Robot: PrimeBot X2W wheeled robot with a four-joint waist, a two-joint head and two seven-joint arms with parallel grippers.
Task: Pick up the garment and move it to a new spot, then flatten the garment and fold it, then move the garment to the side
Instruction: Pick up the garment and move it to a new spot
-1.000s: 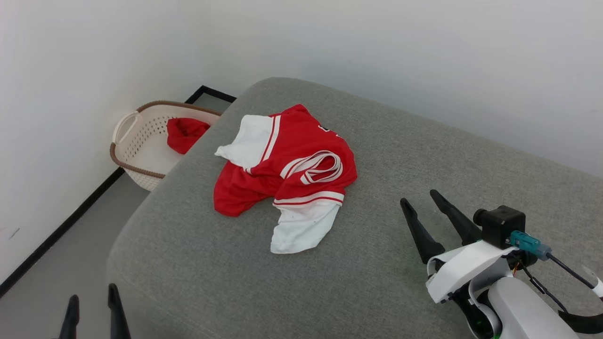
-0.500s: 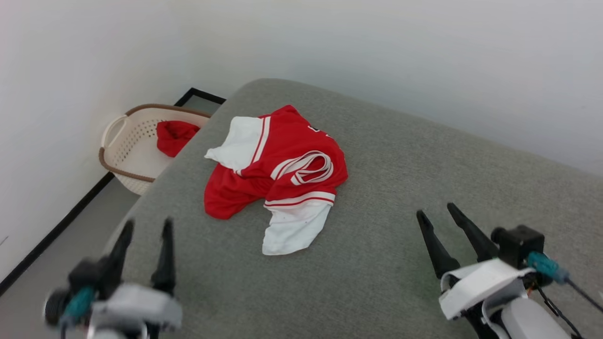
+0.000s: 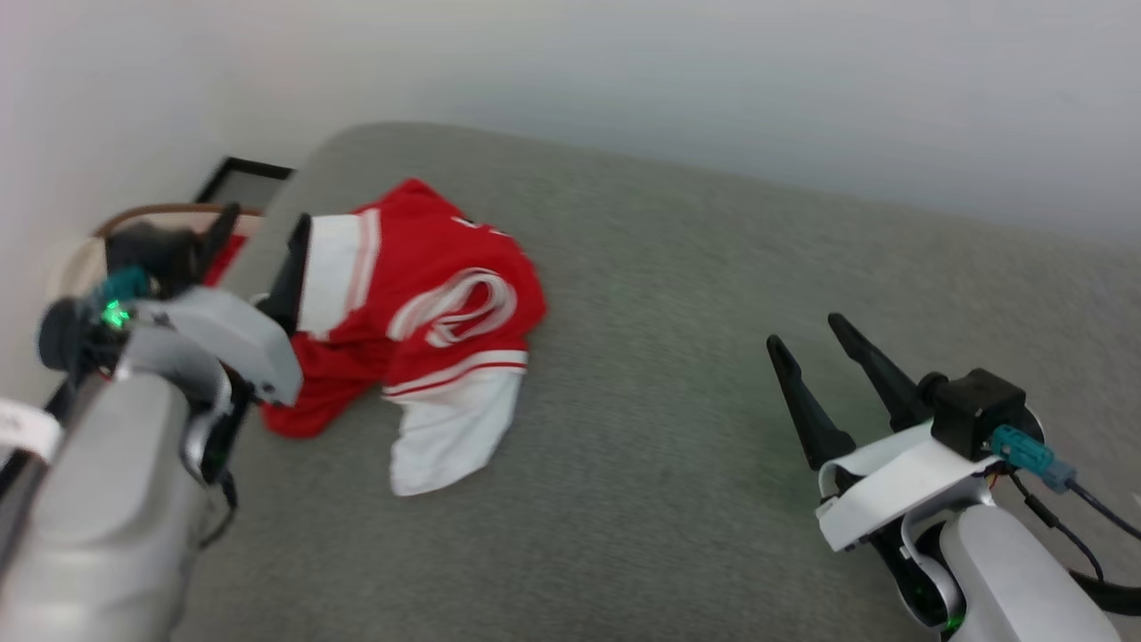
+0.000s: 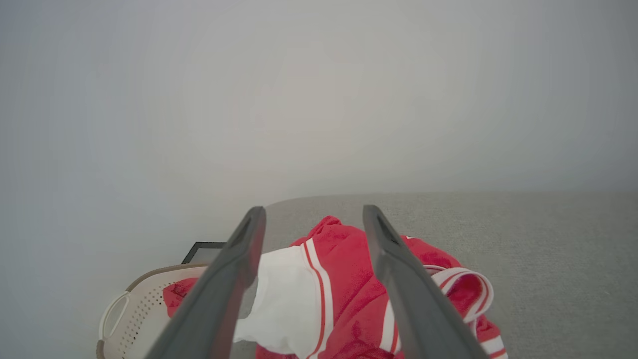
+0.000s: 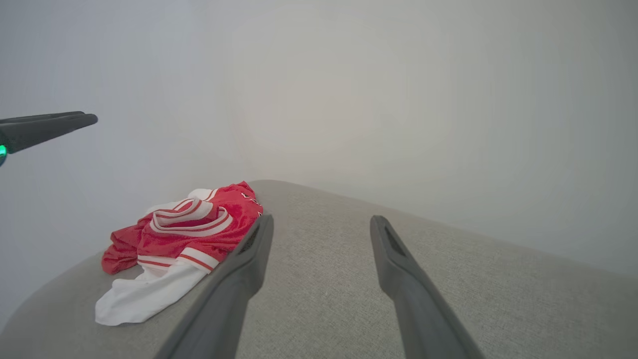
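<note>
I read this as a home-style room, plain and sparsely set: I'm working over a wide grey fabric cushion (image 3: pixel 713 401), like a sofa seat or bed, pushed against bare white walls (image 3: pixel 624 71) edged with black skirting (image 3: pixel 258 166). A cream laundry basket (image 4: pixel 124 324) holding a red cloth (image 4: pixel 178 298) sits low beside it in the corner, and the crumpled garment (image 3: pixel 410 294) says laundry too

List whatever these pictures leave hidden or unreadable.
- The lettering on the garment: head view, folded under and blurred.
- The basket: left wrist view, cut by the bottom edge; head view, behind the left gripper.
- The red cloth in the basket: left wrist view, partly behind a finger; kind unclear.
</note>
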